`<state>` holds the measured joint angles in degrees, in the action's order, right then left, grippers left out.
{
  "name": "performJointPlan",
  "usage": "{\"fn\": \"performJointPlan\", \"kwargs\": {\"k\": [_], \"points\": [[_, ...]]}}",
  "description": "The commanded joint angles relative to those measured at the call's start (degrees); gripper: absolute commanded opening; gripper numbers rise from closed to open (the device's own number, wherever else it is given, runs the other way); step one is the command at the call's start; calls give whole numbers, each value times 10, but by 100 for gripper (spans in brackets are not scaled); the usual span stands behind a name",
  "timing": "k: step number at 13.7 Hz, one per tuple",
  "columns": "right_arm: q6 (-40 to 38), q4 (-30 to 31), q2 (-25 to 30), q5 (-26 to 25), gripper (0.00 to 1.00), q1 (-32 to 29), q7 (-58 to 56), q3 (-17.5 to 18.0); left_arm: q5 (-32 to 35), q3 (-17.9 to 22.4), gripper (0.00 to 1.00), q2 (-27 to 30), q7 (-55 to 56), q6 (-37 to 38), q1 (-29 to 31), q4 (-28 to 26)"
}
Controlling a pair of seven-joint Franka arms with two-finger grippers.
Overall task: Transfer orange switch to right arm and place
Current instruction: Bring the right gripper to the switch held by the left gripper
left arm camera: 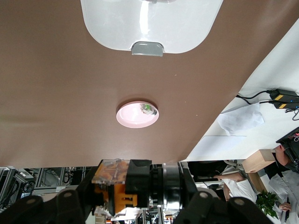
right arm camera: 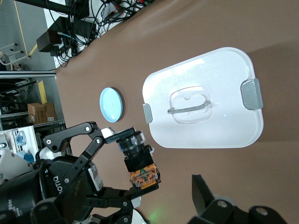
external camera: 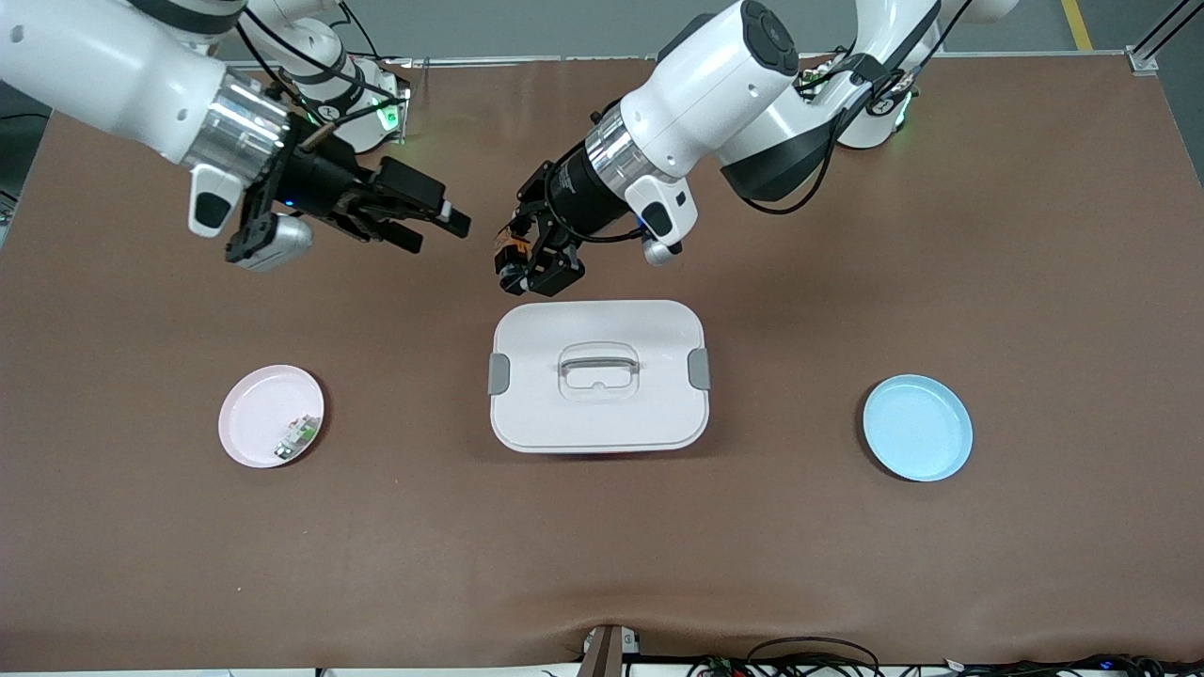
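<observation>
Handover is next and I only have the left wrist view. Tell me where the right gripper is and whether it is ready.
Observer: The right gripper hangs open over the table, pointing at the left gripper with a gap between them.
Operator: Check the grip from outside.
Observer: The right wrist view shows the orange switch clamped between the left gripper's fingers, untouched by the right gripper.
Operator: Name what my view misses on the table.
Observer: A blue plate lies toward the left arm's end, beside the white box.
</observation>
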<state>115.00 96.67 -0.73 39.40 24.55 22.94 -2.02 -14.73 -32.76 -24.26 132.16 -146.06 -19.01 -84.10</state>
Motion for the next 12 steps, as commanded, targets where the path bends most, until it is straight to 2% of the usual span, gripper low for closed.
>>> {"fn": "performJointPlan", "kwargs": {"k": [1,3,12], "points": [[3,-3,-4,-13,100,3,5,-5,12,4,40,-4,16,-3,-3,15],[7,-3,-8,-31,100,7,5,-5,12,4,40,-1,16,-3,-2,15],[58,0,-32,-55,100,59,8,-5,20,-2,40,4,13,5,-4,10]]}}
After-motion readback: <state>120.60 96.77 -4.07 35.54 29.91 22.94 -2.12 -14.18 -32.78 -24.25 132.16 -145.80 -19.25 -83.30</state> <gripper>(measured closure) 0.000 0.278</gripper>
